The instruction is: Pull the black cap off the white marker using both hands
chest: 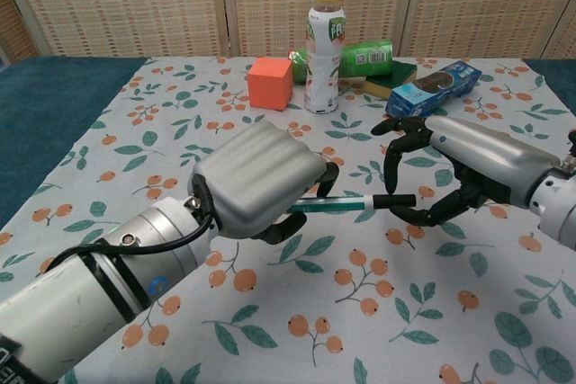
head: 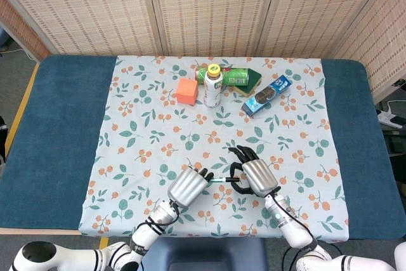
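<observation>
Chest view showed the left hand clenched round the barrel of the marker, holding it level above the cloth, cap end pointing toward the right hand. The barrel looked teal-banded where it left the fist; much of it showed outside the grip. The cap stuck out past the barrel and sat between the right hand's thumb and curled fingers, apparently pinched, though whether the contact was firm could not be told. Likely reason for this setup: one hand anchors the body, the other takes the cap so the pull runs straight along the marker's axis. The cap looked seated on the barrel, so separation not yet done, and the step in hand seemed to be securing the cap grip before pulling outward. Head view agreed: left hand and right hand close together, marker bridging them, all near the cloth's front edge, well apart from the bottle. Just beside the bottle sat an orange cube, a green can behind it, and a blue packet off to its right. Risk: a thin pinch could slip off the cap.
</observation>
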